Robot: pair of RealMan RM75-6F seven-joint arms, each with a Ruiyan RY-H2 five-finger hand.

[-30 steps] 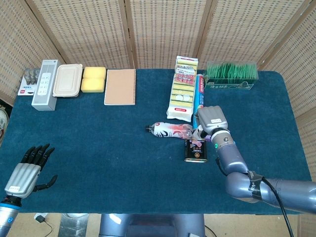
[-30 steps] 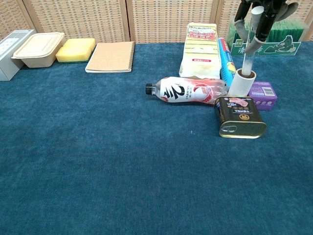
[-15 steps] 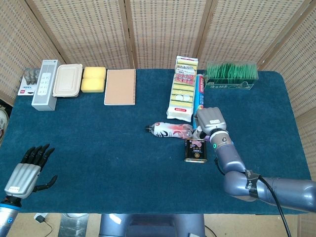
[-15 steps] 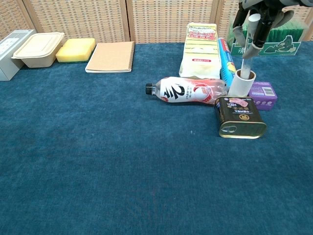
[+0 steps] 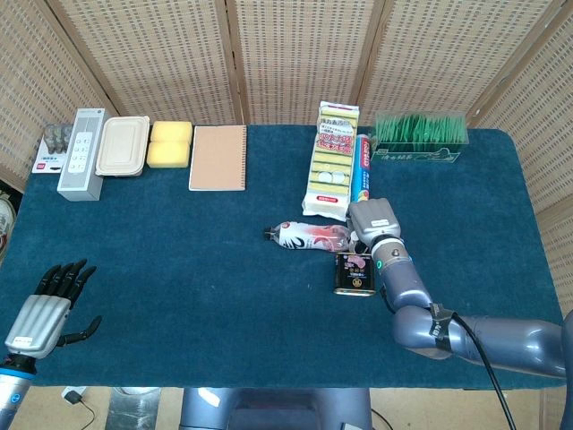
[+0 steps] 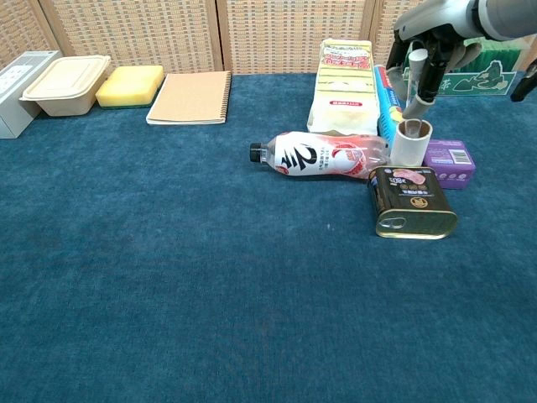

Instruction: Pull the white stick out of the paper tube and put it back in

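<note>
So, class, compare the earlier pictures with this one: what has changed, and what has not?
The right hand has come down, pushing the white stick deeper into the paper tube; less of the stick shows, and the fingers keep hold. The left hand, bottle and tin stayed put.

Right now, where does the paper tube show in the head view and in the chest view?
Head view: hidden beneath the right hand, just above the gold can.
Chest view: paper tube stands upright at right of centre, behind the gold can.
Shared landmark: the lying bottle.
</note>
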